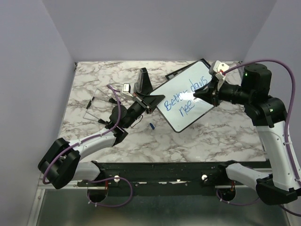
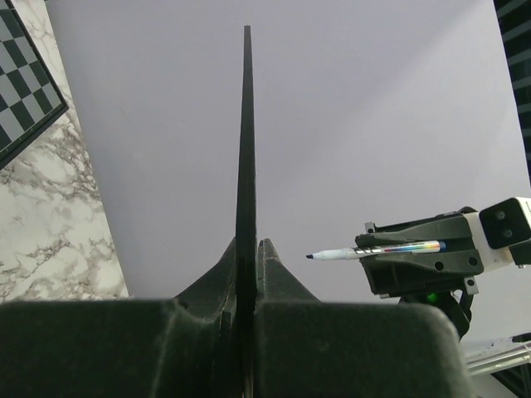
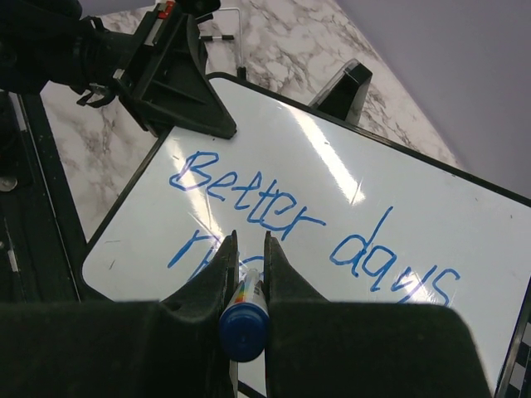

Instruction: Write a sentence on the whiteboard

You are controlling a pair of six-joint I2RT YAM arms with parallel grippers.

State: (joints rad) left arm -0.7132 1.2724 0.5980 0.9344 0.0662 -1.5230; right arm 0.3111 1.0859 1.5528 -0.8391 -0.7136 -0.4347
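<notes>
The flat glossy white whiteboard with a thin black rim (image 1: 200, 113) sits right of centre in the top view, raised at a tilt above the grey-veined marble tabletop (image 1: 94, 80). The left end effector (image 1: 151, 102) is clamped tight on the board's left edge. In the left wrist view that rim (image 2: 246, 124) runs edge-on up the middle, pinched between the black fingers (image 2: 282, 278).

The right end effector (image 1: 203, 94) is closed on a slim blue-capped marker (image 3: 243, 330), with its tip a little off the board face. The blue handwritten sentence (image 3: 249, 203) reads "Better days", with an unfinished second line "nee" below it.

A small blue piece (image 1: 152, 125) lies on the tabletop just below the board. A checkered chessboard (image 2: 21, 75) shows at the upper left of the left wrist view.
</notes>
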